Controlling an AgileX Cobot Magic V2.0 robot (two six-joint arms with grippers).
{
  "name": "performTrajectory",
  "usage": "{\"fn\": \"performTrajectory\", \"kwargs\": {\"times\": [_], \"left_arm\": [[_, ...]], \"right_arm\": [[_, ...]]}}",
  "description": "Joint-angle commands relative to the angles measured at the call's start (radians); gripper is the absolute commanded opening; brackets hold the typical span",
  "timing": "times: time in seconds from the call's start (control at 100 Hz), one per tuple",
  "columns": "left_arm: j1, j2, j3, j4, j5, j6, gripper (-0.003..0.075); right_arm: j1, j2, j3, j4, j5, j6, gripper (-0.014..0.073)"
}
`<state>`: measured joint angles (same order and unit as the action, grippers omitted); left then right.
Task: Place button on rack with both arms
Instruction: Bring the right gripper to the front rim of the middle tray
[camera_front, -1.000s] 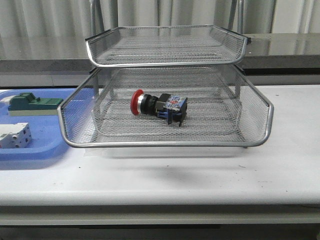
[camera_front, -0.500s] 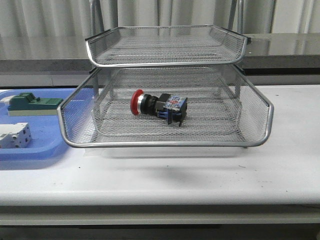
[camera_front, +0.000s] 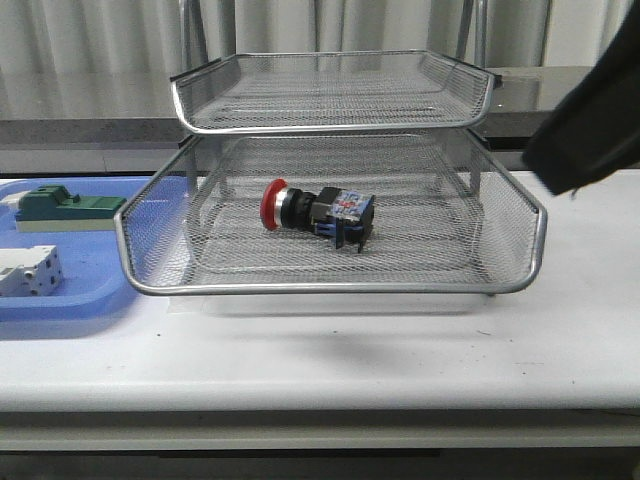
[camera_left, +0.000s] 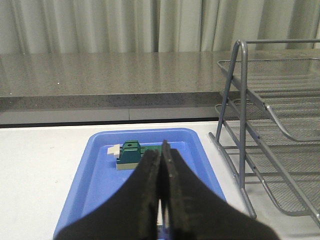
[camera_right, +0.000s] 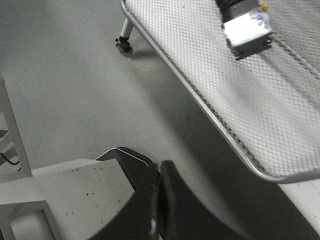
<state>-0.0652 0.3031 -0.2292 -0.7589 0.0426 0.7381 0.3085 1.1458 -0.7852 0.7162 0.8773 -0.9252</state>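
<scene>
both grippers (camera_left: 161, 200) (camera_right: 157, 200) pressed together in wrist views; front shows button (camera_front: 318, 214) in rack (camera_front: 330, 288).

Small push-button switch with round red mushroom head, black collar and blue-black block body (camera_front: 320, 215): lying on its side, red head toward the left edge, near the middle of the pulled-out lower tray. Two-tier silver wire-mesh tray rack (camera_front: 335, 160): standing upright on the white bench.
</scene>
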Motion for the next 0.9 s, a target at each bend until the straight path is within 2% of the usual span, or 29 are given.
{"fn": "performTrajectory", "kwargs": {"times": [0.0,0.19,0.33,0.89], "left_arm": [[0.002,0.007,-0.029,-0.010,-0.058,-0.011,-0.0020],[0.002,0.007,-0.029,-0.010,-0.058,-0.011,-0.0020],[0.002,0.007,-0.029,-0.010,-0.058,-0.011,-0.0020],[0.002,0.007,-0.029,-0.010,-0.058,-0.011,-0.0020]], "right_arm": [[0.080,0.043,-0.034,0.020,-0.076,-0.019,-0.0065],[0.242,0.166,-0.034,-0.084,-0.187,-0.019,-0.0065],[0.312,0.239,-0.035,-0.157,-0.289,-0.019,-0.0065],[0.317,0.416,-0.136,-0.291,-0.408,-0.019,-0.0065]]}}
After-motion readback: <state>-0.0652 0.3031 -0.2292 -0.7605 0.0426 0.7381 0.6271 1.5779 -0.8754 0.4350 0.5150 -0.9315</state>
